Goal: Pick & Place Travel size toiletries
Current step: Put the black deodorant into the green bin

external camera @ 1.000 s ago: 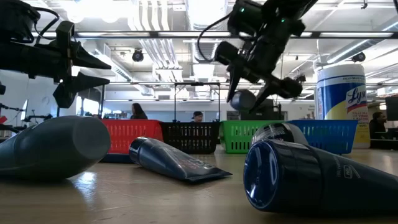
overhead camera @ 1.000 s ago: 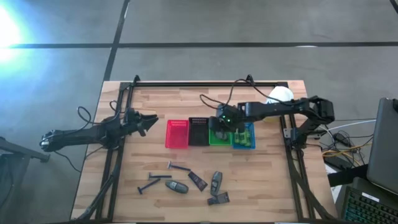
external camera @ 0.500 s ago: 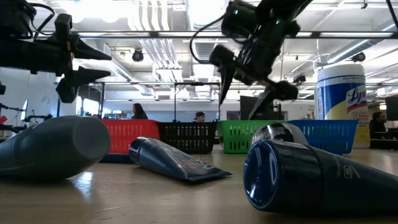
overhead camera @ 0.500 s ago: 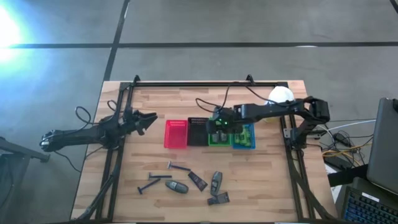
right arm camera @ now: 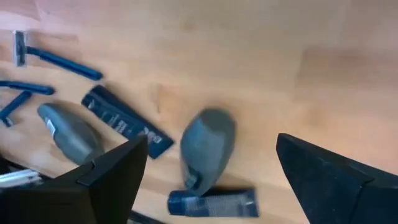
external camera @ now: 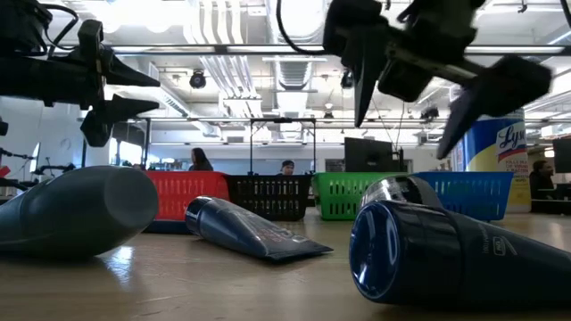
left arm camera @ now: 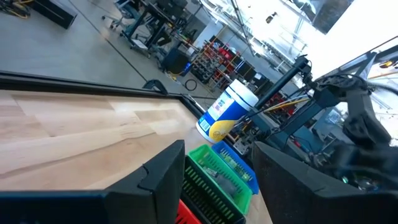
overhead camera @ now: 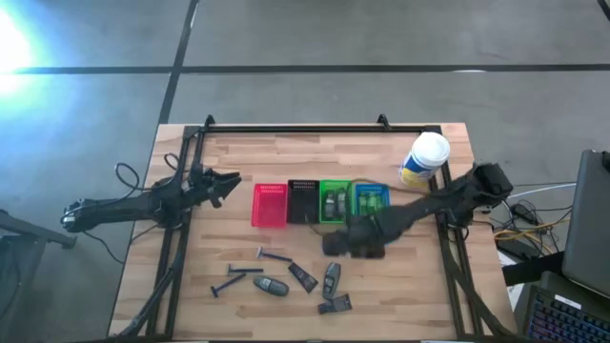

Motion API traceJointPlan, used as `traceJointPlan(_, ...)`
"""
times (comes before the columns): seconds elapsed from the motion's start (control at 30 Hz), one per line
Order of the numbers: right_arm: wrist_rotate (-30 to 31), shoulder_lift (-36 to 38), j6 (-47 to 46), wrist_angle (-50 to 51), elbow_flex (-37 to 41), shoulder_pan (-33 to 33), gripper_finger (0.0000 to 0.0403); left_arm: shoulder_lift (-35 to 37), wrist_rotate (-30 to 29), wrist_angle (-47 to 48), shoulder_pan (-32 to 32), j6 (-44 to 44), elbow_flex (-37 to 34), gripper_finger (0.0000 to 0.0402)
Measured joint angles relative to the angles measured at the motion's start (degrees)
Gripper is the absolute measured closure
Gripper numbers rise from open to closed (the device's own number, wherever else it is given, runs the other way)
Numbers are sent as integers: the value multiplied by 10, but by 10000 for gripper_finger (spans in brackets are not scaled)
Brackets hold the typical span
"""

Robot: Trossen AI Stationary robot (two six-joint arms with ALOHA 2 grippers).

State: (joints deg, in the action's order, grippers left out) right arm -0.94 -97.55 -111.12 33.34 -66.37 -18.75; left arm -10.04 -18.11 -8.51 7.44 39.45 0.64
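Note:
The travel size toiletries lie loose near the table's front edge: thin razors [overhead camera: 274,256], a grey oval piece [overhead camera: 272,286], a dark tube [overhead camera: 303,277], a second grey oval [right arm camera: 208,149] and another tube [overhead camera: 335,305]. My right gripper [overhead camera: 335,250] hangs open just above and behind them, with nothing between its fingers. The green basket [overhead camera: 334,202] and the blue basket [overhead camera: 371,200] each hold small items. My left gripper [overhead camera: 232,181] waits open in the air at the table's left, left of the red basket [overhead camera: 271,203].
The red, black [overhead camera: 303,200], green and blue baskets stand in a row at mid table. A white-capped canister [overhead camera: 426,157] stands at the back right. A black frame rail [overhead camera: 315,127] runs along the far edge. People sit in the room behind.
My right gripper has opened wide over the green basket, and the grey piece between its fingers no longer shows there. It has then swung toward the table's near edge and come low over the loose toiletries. The left arm has kept still.

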Motion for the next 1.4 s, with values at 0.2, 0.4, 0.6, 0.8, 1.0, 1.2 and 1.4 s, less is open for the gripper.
traceJointPlan(0.2,11,-54,-52,-31,0,-34,67,0,0,0,0,-38,0,209)
traceJointPlan(0.4,11,-106,-12,-37,-43,-39,64,0,2,0,0,-20,0,209)
traceJointPlan(0.6,-8,-170,35,12,-99,-41,55,0,2,0,0,-15,0,209)
traceJointPlan(0.8,-23,-203,120,46,-135,-47,76,0,2,1,0,-16,0,209)
traceJointPlan(1.0,-18,-190,133,80,-134,-59,119,0,2,14,0,-7,0,209)
traceJointPlan(1.2,-21,-178,89,135,-124,-94,144,0,2,15,0,4,0,209)
traceJointPlan(1.4,11,-177,50,132,-109,-110,138,-1,2,15,0,35,0,209)
